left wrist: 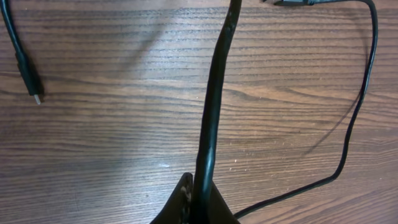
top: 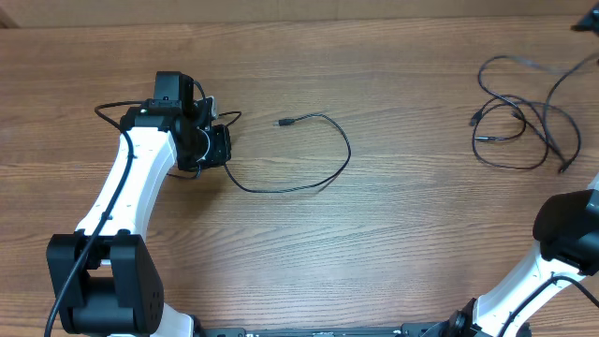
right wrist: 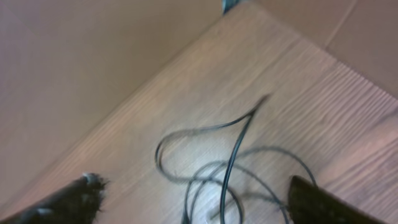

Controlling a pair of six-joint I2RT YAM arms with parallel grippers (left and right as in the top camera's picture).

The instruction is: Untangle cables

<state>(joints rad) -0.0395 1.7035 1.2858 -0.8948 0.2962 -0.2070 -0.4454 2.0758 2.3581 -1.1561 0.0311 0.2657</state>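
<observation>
Right of left pincer (top: 208, 142): single cord (top: 323, 173) lies in one open loop on worktop (top: 309, 271). Its far plug (top: 282, 122) is free, nothing crosses it.
Far right of left pincer: tangle (top: 520, 122), a few thin cords looped over each other, well apart from single cord.
Step, my read: single cord looks separated. Next job is picking one strand out of tangle w/ right pincer (right wrist: 194, 182).
How to do it well: go for an outer loop or a free plug end, not a crossing. Close on one strand only. Lift a little, then draw it slowly toward left pincer's side so loops slide open, not cinch.
Risk: cord is thin and floppy, so it may slip. Two strands may get caught at once, or the whole tangle may drag along.
Left pincer: pressed together, pinching single cord partway along. Cord rises straight from its tips in wrist view.
Silver-tipped plug (left wrist: 31, 87): on the wood off to one side of left pincer. Can't tell which cord it belongs to.
Right pincer: spread wide, holds nothing. Tangle's loops lie beyond its fingers. Touching or not, can't tell, view is blurred.
</observation>
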